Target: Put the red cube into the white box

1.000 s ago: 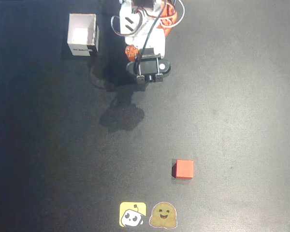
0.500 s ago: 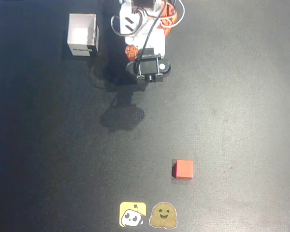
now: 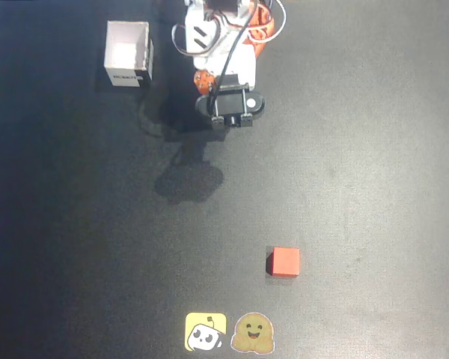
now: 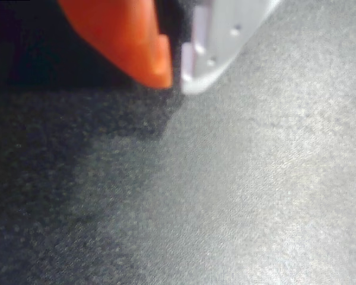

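Red cube: sits alone on the dark table mat, low and slightly right of centre in the overhead view, one edge roughly square to the picture, nothing touching it.
White box: stands upright and open-topped at the upper left of the overhead view, dark label on its near wall, well apart from the cube and just beside the arm's base.
Gripper: in the wrist view the orange finger and the white finger meet tip to tip with nothing between them, so it is closed and empty, hanging over bare mat.
Arm: folded close to its base at the top of the overhead view, far from the cube.
Stickers: a yellow one and a brown smiling one lie flat below the cube, near but not touching.
Step in hand: the reach to the cube, judging by the distance left.
Doing it well: spread the fingers before descending, line them across two opposite flat faces, come down straight so the cube is not nudged toward the stickers, and grip near mid-height.
Risk: a closed or skewed approach would likely push the cube aside.
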You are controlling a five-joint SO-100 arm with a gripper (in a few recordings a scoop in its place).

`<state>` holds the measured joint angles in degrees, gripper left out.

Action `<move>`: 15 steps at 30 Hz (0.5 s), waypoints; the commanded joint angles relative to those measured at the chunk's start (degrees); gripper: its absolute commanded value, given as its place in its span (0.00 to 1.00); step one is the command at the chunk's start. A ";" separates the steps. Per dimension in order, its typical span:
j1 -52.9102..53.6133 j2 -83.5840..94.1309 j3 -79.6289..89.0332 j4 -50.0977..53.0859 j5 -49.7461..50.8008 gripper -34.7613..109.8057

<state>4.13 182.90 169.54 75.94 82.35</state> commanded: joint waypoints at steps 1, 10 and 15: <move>0.35 0.26 -0.26 0.18 0.18 0.24; 0.44 0.26 -0.26 -0.44 0.00 0.24; -0.79 0.26 -0.35 0.00 -0.79 0.24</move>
<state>3.87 182.90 169.54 75.94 81.83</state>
